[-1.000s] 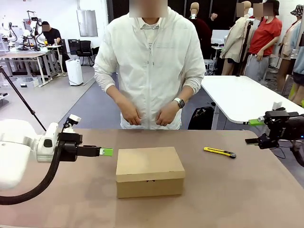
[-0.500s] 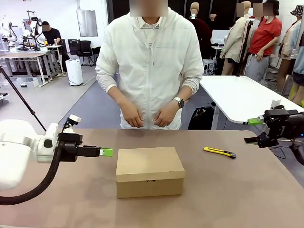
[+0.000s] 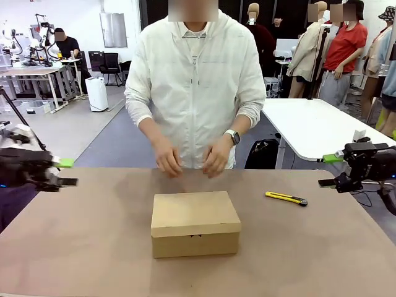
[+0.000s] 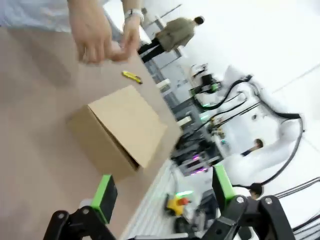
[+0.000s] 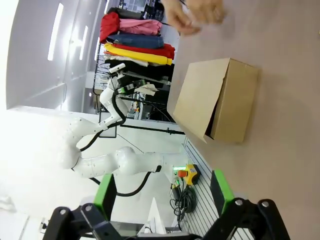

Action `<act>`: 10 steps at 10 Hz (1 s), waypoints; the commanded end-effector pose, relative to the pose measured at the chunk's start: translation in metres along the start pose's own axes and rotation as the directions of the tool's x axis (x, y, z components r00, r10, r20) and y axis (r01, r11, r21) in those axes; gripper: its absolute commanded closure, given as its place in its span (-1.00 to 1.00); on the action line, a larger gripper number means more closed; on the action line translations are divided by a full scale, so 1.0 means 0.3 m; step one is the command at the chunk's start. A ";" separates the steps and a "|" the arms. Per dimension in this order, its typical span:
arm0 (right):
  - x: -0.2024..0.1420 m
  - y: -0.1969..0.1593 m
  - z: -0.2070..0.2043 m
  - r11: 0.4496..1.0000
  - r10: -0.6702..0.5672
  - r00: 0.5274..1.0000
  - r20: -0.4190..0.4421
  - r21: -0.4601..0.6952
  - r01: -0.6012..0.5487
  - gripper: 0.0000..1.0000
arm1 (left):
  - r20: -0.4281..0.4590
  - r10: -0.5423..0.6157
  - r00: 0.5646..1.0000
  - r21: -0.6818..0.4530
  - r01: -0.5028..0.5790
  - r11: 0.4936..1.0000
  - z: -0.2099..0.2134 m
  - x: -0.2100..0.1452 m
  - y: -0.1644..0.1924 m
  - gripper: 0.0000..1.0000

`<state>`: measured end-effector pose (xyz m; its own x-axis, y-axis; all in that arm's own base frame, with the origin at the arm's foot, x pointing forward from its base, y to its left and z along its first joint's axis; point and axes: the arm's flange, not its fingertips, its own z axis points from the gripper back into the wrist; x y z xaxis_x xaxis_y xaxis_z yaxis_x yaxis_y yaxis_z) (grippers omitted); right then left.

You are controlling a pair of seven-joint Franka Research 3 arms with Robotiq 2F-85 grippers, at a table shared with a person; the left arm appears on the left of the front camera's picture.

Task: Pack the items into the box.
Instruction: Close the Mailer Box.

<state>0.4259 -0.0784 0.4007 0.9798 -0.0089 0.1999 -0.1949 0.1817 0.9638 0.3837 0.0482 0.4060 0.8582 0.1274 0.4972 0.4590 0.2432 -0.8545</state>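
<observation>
Brown cardboard dominates the front view: the box (image 3: 195, 223) sits shut in the middle of the worktop (image 3: 322, 247), its long axis running left to right, flap lid down. The left gripper (image 3: 66, 172) hangs at the far left edge, above the worktop, its green pads spread with nothing between them; the right gripper (image 3: 330, 171) hangs at the far right, likewise spread and empty. The box lies between them, well apart from both and nearer the robot's edge than either. The person's hands (image 3: 192, 158) hover together just beyond the box's far side, much nearer to it than either gripper. A yellow utility knife (image 3: 286, 198) lies to the right of the box, between it and the right gripper. No pouch or stapler lies on the worktop, so they may well be inside already.

In the left wrist view, the left gripper's fingers (image 4: 105, 197) stand wide apart with the box ahead and the person's hands past it, the knife farther still.

In the right wrist view, the fingers (image 5: 221, 191) are parted too, with the box ahead and a hand beyond it. Neither arm seems better placed; the person's hands are closest.
</observation>
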 end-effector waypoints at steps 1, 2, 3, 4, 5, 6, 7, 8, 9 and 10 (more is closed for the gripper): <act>-0.017 0.010 -0.008 1.000 0.000 1.000 -0.014 -0.005 0.000 -1.00 | 0.110 0.105 0.988 -0.122 -0.092 0.988 0.062 -0.008 0.001 -1.00; -0.017 0.010 -0.008 1.000 0.000 1.000 -0.014 -0.005 0.000 -1.00 | 0.149 0.174 0.973 -0.194 -0.144 0.970 0.067 -0.015 0.044 -1.00; -0.017 0.010 -0.008 1.000 0.000 1.000 -0.014 -0.005 0.000 -1.00 | 0.037 0.059 0.998 -0.060 -0.057 0.997 0.074 -0.008 -0.015 -1.00; -0.017 0.010 -0.008 1.000 0.000 1.000 -0.014 -0.005 0.000 -1.00 | 0.037 0.059 0.998 -0.060 -0.057 0.997 0.074 -0.008 -0.015 -1.00; -0.017 0.010 -0.008 1.000 0.000 1.000 -0.014 -0.005 0.000 -1.00 | 0.037 0.059 0.998 -0.060 -0.057 0.997 0.074 -0.008 -0.015 -1.00; -0.017 0.010 -0.008 1.000 0.000 1.000 -0.014 -0.005 0.000 -1.00 | 0.037 0.059 0.998 -0.060 -0.057 0.997 0.074 -0.008 -0.015 -1.00; -0.017 0.010 -0.008 1.000 0.000 1.000 -0.014 -0.005 0.000 -1.00 | 0.037 0.059 0.998 -0.060 -0.057 0.997 0.074 -0.008 -0.015 -1.00; -0.017 0.010 -0.008 1.000 0.000 1.000 -0.014 -0.005 0.000 -1.00 | 0.037 0.059 0.998 -0.060 -0.057 0.997 0.074 -0.008 -0.015 -1.00; -0.017 0.010 -0.008 1.000 0.000 1.000 -0.014 -0.005 0.000 -1.00 | 0.037 0.059 0.998 -0.060 -0.057 0.997 0.074 -0.008 -0.015 -1.00; -0.017 0.010 -0.008 1.000 0.000 1.000 -0.014 -0.005 0.000 -1.00 | 0.037 0.059 0.998 -0.060 -0.057 0.997 0.074 -0.008 -0.015 -1.00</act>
<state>0.4256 -0.0782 0.4002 0.9800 -0.0088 0.1988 -0.1940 0.1813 0.9641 0.3768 0.0667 0.4115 0.8813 0.1868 0.4340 0.4066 0.1678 -0.8980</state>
